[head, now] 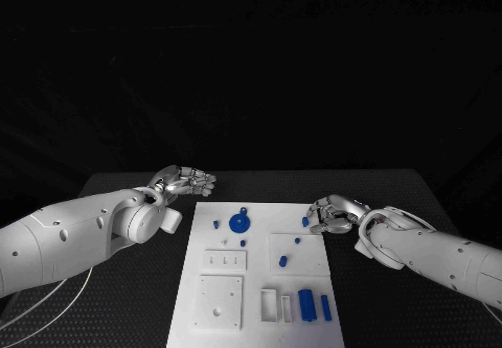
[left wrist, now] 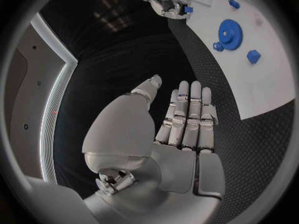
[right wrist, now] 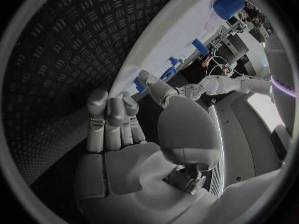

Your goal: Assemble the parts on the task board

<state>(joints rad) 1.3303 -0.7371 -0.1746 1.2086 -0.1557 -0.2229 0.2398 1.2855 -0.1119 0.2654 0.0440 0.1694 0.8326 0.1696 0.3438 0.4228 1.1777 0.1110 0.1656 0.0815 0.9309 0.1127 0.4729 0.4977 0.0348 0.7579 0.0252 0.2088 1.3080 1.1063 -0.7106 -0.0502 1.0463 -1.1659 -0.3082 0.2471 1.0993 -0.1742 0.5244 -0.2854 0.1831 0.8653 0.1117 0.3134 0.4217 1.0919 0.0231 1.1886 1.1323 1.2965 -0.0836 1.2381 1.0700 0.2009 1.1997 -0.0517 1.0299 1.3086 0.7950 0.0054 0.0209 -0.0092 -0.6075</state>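
Here, in the head view, the silver left hand (head: 186,181) is hovering over the black textured table (head: 125,304) just beyond the far left corner of the flat white task board (head: 314,319), fingers curled and holding nothing. The silver right hand (head: 333,214) is hanging at the board's far right edge, its fingers closing on a small blue part (head: 307,221). Between the two hands, a blue toothed gear (head: 241,221) is lying on the board, with a blue cylinder (head: 305,303) and a blue bar (head: 326,307) resting well nearer the robot.

In the left wrist view, the left hand (left wrist: 181,129) is showing straight fingers held side by side, gripping nothing; beyond its fingertips the gear (left wrist: 229,34) is lying on the board (left wrist: 274,84), and the right hand (left wrist: 167,5) is reaching for the blue part (left wrist: 188,9).

In the right wrist view, the right hand (right wrist: 124,134) is reaching to the board's (right wrist: 174,35) edge, the blue part (right wrist: 141,86) sitting against its fingertips.
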